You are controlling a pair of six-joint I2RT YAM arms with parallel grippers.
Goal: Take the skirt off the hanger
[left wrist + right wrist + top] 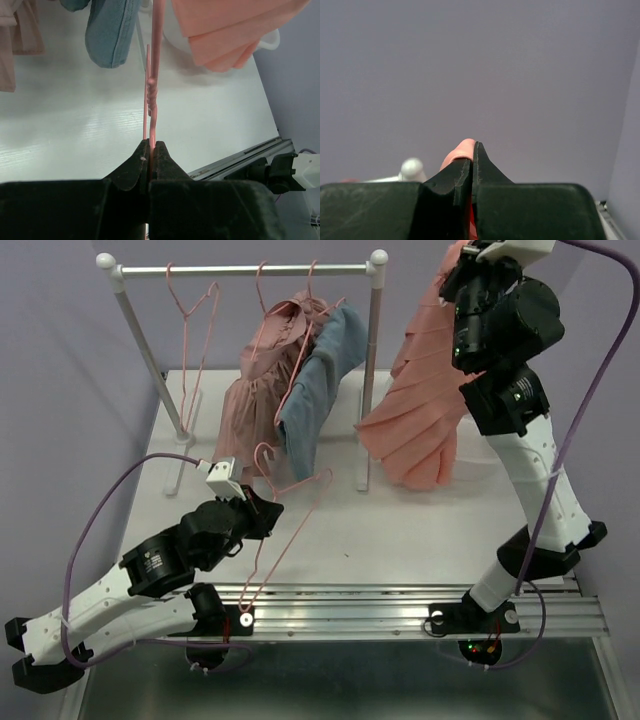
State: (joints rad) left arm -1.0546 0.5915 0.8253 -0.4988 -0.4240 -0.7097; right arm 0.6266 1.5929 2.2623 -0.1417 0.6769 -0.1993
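Note:
The salmon pleated skirt hangs free at the right, off the hanger, held up by its top edge. My right gripper is raised high and shut on it; in the right wrist view a fold of the skirt shows between the closed jaws of the gripper. My left gripper is low over the table, shut on the bare pink wire hanger. In the left wrist view the hanger wire runs up from the closed gripper, with the skirt's hem at top right.
A white clothes rack stands at the back with a pink garment, a blue denim garment and an empty pink hanger. An aluminium rail runs along the table's near edge.

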